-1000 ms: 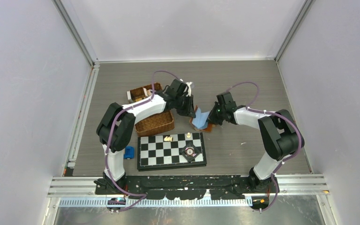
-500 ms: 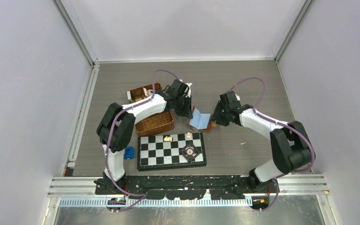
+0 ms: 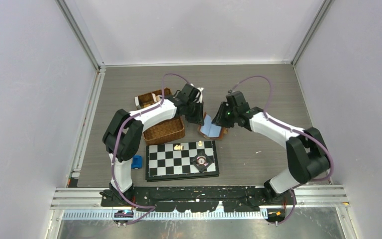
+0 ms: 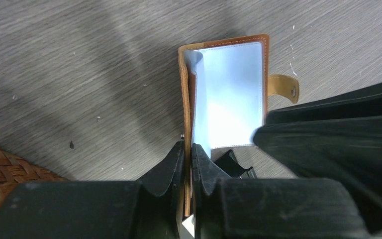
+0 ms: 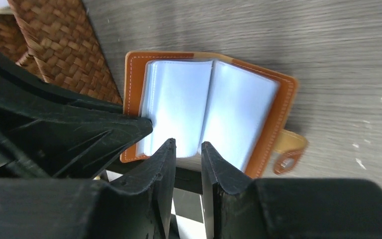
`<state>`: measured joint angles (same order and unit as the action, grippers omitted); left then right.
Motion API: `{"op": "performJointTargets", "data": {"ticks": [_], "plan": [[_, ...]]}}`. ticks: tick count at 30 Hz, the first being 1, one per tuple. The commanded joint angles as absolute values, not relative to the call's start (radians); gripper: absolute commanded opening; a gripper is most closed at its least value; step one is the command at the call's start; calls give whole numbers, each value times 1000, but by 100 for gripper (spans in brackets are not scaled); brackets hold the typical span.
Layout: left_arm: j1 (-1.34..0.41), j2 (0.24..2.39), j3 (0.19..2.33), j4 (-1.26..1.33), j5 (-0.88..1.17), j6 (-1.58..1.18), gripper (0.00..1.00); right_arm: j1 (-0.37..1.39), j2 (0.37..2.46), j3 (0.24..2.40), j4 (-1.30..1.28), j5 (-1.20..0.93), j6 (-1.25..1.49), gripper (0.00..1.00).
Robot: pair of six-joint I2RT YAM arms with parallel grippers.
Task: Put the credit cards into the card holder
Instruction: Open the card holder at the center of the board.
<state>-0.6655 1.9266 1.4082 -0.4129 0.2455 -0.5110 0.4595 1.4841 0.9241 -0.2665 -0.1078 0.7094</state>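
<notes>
Card holder open, one cover pinched by left pincer, right pincer slightly spread over pale sleeves — cards not told apart, near edge hidden.

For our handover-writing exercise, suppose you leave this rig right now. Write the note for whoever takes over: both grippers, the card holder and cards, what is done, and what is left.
The left gripper is shut on the edge of one cover of the card holder.
The right gripper hovers over the holder's near edge, jaws slightly apart, with nothing seen between them.
The card holder lies open on the table beyond the chessboard, pale sleeves up and snap tab unfastened.
The credit cards: no loose one is identifiable, and I cannot tell whether any sit in the sleeves.
Left to do: check the sleeves and insert any remaining cards.
</notes>
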Motion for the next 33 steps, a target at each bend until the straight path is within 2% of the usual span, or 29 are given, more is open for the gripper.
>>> {"op": "performJointTargets", "data": {"ticks": [1, 6, 11, 18, 25, 33], "plan": [[-662, 1932, 1474, -448, 218, -470, 12, 490, 1584, 974, -170, -169, 717, 29], [-662, 1917, 1487, -449, 221, -445, 18, 491, 1678, 994, -149, -144, 721, 25], [-661, 1893, 1521, -473, 210, -412, 31, 492, 1742, 1004, -109, -148, 723, 25], [-655, 1805, 1505, -508, 151, -383, 48, 497, 1803, 1045, -171, -90, 682, 33], [-612, 1652, 1411, -511, 145, -397, 54, 529, 1868, 1127, -295, 27, 632, 40], [-529, 1484, 1340, -550, 153, -393, 61, 583, 1944, 1242, -458, 208, 582, 42]]}}
